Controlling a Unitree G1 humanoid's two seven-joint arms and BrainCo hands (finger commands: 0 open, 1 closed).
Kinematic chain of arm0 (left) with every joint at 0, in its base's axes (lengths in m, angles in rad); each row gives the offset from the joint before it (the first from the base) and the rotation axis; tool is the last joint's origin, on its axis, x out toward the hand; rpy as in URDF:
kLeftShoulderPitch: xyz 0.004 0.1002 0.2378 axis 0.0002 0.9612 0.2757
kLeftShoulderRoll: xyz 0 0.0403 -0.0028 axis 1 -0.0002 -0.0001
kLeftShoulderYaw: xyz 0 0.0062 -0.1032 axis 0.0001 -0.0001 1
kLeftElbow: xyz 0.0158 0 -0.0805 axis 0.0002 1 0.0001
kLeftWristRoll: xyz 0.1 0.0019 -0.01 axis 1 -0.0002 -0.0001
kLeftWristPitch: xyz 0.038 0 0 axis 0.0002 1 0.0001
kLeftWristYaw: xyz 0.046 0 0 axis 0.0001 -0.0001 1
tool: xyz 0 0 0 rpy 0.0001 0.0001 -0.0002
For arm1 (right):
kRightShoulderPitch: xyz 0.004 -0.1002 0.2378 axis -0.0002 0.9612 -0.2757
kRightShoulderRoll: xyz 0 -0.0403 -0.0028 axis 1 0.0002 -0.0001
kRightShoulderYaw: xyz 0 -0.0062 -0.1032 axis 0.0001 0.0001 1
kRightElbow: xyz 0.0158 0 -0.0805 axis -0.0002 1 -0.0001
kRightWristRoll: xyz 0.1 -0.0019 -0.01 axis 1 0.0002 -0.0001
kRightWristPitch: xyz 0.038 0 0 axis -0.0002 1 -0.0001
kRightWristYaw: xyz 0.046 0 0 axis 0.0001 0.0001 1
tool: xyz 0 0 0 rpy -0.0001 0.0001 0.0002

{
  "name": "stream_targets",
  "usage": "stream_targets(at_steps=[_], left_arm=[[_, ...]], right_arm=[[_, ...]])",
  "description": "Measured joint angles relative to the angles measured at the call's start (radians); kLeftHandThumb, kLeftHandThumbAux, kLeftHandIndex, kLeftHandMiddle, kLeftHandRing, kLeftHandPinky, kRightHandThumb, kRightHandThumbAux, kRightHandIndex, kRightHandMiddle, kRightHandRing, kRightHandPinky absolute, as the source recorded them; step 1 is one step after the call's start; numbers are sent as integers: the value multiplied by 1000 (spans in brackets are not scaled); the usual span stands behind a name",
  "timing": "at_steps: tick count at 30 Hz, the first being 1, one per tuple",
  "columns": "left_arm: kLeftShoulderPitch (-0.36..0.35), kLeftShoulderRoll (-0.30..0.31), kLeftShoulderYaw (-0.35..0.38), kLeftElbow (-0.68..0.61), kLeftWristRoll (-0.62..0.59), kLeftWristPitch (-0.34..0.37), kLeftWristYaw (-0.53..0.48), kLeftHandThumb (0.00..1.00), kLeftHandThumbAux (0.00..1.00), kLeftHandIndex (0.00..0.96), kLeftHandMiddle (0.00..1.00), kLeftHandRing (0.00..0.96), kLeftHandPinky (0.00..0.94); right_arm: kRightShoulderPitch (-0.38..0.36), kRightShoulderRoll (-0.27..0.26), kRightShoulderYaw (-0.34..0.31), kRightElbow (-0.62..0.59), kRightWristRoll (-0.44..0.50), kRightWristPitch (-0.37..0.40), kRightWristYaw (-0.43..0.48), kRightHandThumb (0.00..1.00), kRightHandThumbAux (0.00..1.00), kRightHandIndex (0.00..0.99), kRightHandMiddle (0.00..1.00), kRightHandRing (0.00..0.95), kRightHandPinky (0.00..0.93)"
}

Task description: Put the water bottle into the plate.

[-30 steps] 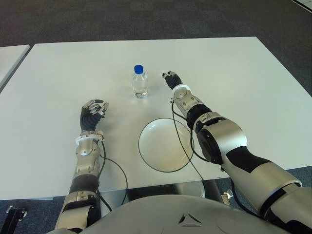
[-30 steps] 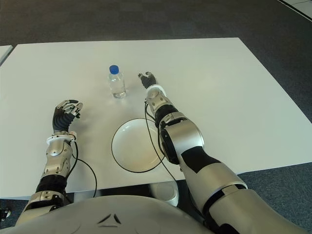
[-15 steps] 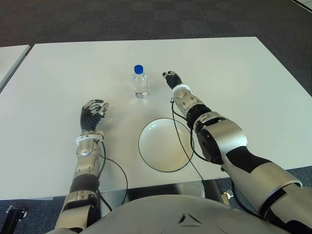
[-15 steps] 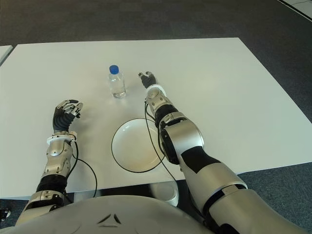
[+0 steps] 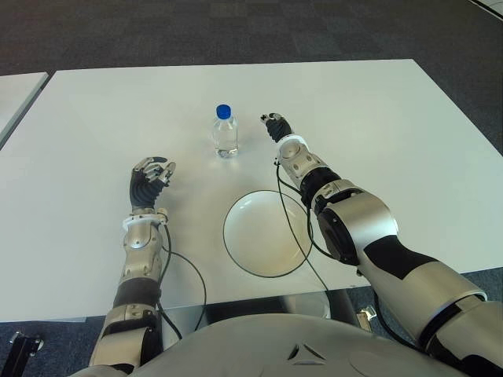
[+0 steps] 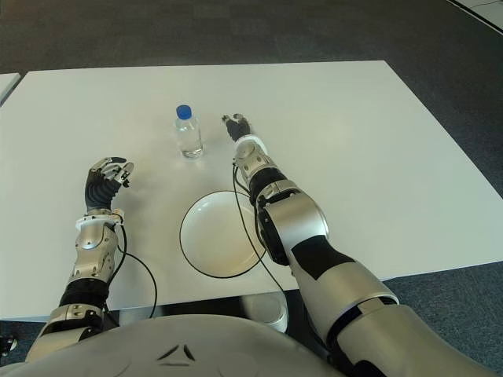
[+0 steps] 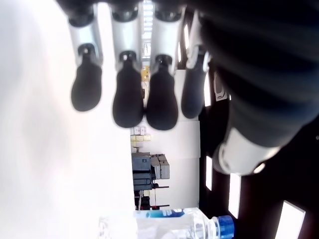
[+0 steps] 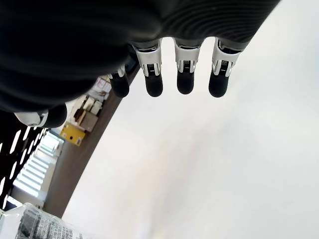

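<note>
Fingers of the right hand [image 5: 274, 123] hang loosely apart and hold nothing; the right wrist view shows four dark fingertips [image 8: 185, 83] side by side above bare white tabletop [image 5: 377, 118], with only a sliver of bottle at the frame's edge. That hand sits just beside the small clear plastic water bottle with the blue cap [image 5: 225, 132], at the bottle's 3 o'clock, apart from it and not yet touching.

From the fingers, the bottle lies toward 9 o'clock. It stands upright, long axis vertical, so a side-on wrap around its body looks like the natural grasp. The round white plate with the dark rim [image 5: 267, 233] lies at the bottle's 5 o'clock, nearer the robot, well apart from it and empty.

Left hand [image 5: 148, 179] shows at the bottle's 8 o'clock, noticeably farther from it than the right, its fingers gently curled and closed on nothing. The right hand is therefore the better placed to reach.

Eye views give the layout of hands, bottle and plate but hide how the right fingers stand. Wrist views settle that, and the left wrist view also shows the bottle's cap and shoulder beyond its own fingertips [image 7: 161, 101], confirming a clear gap between that hand and the bottle.
</note>
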Motion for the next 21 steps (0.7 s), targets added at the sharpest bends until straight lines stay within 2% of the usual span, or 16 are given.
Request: stream_targets(at_steps=[6,12,21], left_arm=[[-8,0,-2,1,1,0,1,711,710,438,736,713,677],[-9,0,-3,4,1,0,2,712,710,439,730,708,676],[-12,-1,-4,17,0,1,3,712,710,438,725,706,673]], right_arm=[[0,0,44,0,-24,0,-3,575,120,0,0,0,0],[0,0,115,-1,-69,-4,-26,577,111,0,0,0,0],[0,0,207,-29,-109,-66,-38,577,109,0,0,0,0]])
